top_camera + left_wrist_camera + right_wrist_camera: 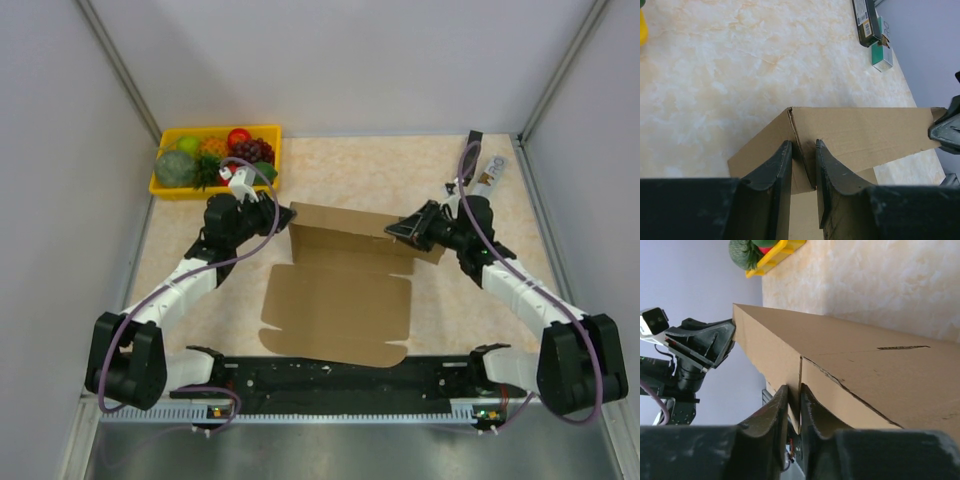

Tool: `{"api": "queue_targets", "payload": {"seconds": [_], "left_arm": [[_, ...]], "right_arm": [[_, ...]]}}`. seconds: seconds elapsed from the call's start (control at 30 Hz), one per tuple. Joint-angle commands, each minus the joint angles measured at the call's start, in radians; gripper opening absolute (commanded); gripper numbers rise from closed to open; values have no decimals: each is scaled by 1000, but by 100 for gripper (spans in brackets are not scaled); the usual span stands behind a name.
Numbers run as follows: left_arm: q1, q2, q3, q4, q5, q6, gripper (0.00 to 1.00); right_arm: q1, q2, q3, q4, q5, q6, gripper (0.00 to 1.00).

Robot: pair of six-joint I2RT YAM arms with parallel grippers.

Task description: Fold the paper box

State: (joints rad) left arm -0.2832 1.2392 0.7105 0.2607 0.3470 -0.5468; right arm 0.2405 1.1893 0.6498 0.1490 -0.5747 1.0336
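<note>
**Status: dual clamp on raised wall**

I see the counter (380, 170) carrying the paper box (340, 305), with its raised back wall spanning between my two tools. The left tool (803, 146) is clenched on the wall's left corner. The right tool (794, 389) pinches the wall near its right end.

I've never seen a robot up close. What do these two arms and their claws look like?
The left arm and right arm are slim white links joined by chunky black joints. A purple cable loops loosely along each. The left gripper and right gripper each have two black fingers tapering to narrow tips. A small white block sits at the left wrist.
</note>
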Motion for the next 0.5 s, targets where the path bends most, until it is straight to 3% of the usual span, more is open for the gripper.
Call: {"api": "queue_targets", "payload": {"seconds": [0.0, 0.1, 0.23, 0.3, 0.47], "left_arm": [[-11, 31, -23, -110, 41, 33, 25], [-11, 34, -25, -109, 41, 30, 25], [-11, 26, -31, -101, 47, 16, 26], [-11, 10, -39, -94, 61, 12, 26], [-11, 0, -16, -113, 53, 25, 27]], "right_arm": [[-1, 15, 60, -77, -27, -96, 33], [-7, -41, 70, -175, 2, -159, 56], [-16, -162, 115, -345, 24, -307, 71], [-39, -219, 132, -515, 78, -368, 78], [-159, -419, 47, -655, 98, -441, 78]]}}
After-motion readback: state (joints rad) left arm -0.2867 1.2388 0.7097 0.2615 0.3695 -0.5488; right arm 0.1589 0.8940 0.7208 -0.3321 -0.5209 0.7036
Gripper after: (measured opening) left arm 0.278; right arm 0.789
